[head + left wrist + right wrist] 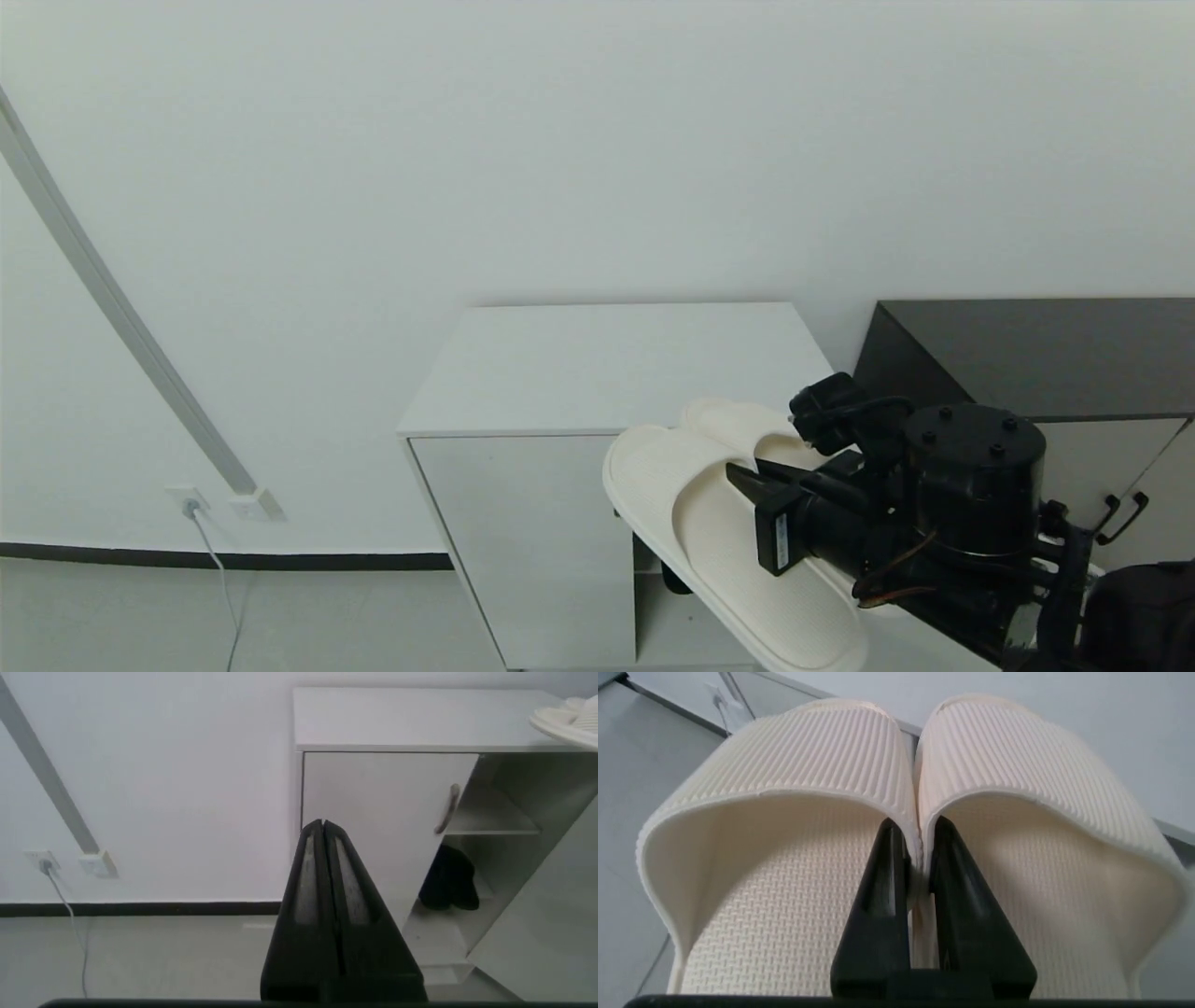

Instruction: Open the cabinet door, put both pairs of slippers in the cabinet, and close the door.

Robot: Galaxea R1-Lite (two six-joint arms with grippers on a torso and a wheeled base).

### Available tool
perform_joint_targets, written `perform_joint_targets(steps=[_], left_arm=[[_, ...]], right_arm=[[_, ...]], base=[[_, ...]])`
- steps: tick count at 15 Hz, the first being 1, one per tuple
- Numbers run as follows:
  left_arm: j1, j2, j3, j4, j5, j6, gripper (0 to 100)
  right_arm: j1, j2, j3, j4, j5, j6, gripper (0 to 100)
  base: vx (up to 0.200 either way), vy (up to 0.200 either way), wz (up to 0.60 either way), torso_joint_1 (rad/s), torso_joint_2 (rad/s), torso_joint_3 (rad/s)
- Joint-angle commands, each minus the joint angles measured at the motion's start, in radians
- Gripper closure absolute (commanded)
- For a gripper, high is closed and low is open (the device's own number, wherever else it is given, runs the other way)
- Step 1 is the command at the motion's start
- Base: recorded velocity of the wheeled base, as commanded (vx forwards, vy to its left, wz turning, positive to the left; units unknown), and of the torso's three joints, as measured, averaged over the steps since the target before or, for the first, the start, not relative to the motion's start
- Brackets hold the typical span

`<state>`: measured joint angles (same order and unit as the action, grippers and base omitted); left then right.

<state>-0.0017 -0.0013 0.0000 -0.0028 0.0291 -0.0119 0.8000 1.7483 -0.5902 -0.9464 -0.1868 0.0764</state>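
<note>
My right gripper (747,474) is shut on a pair of cream slippers (686,509), pinching the two inner strap edges together (918,835). The pair hangs in the air before the open right half of the white cabinet (607,364), toes toward it; its tip (570,717) shows at the cabinet's top corner. The cabinet's left door (374,831) is closed, with a handle (448,809). The right door (551,924) is swung open. A black pair of slippers (450,877) lies inside on the lower level, under a shelf (495,817). My left gripper (322,831) is shut and empty, well back from the cabinet.
A dark-topped cabinet (1046,355) stands right of the white one, against the wall. A wall socket (189,504) with a cable hanging to the floor and a slanted conduit (103,289) are at the left. Bare floor lies left of the cabinet.
</note>
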Motion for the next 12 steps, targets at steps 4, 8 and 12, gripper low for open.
perform_joint_targets(steps=[4, 8, 12], left_arm=[[0.0, 0.001, 0.0, 0.0, 0.0, 0.0, 100], [0.0, 0.001, 0.0, 0.0, 0.0, 0.0, 100], [0.0, 0.001, 0.0, 0.0, -0.002, 0.0, 100]], right_arm=[[0.001, 0.002, 0.001, -0.002, 0.001, 0.0, 100], [0.001, 0.002, 0.001, -0.002, 0.0, 0.0, 100], [0.004, 0.002, 0.001, -0.002, 0.0, 0.0, 100]], base=[[0.0, -0.1, 0.0, 0.001, 0.0, 0.001], [0.0, 0.0, 0.0, 0.0, 0.0, 0.0], [0.0, 0.0, 0.0, 0.0, 0.0, 0.0]])
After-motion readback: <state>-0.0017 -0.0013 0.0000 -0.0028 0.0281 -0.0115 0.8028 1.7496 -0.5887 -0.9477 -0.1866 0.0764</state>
